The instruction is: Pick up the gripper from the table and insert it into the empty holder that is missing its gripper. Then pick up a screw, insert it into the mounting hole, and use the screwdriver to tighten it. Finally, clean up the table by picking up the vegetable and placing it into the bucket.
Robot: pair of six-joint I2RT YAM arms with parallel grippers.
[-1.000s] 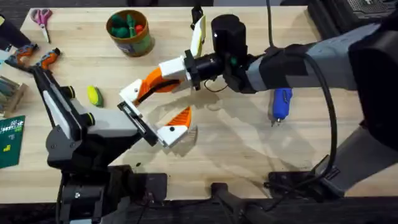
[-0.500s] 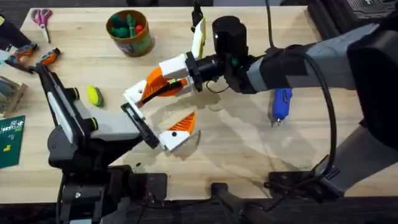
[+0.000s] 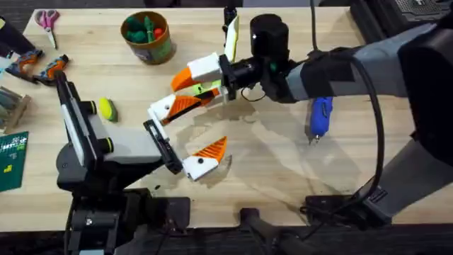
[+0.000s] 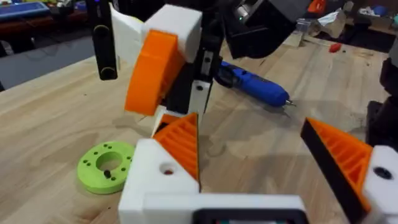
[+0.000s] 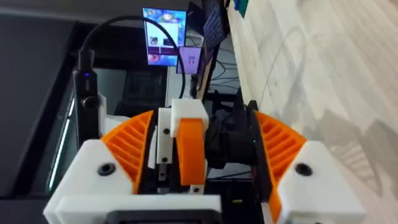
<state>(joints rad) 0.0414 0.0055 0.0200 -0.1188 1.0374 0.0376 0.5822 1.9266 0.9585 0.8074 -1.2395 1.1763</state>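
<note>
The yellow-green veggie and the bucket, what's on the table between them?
Nothing. In the overhead view, the table between the vegetable and the bucket is bare wood.

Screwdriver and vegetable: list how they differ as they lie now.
The screwdriver is bright blue; the vegetable is yellow-green. The screwdriver is long and pen-shaped with a thin metal tip; the vegetable is short, oval and rounded at both ends. The screwdriver lies on the right part of the table; the vegetable lies on the left part. Both lie flat on the wood, with nothing gripping them.
</note>
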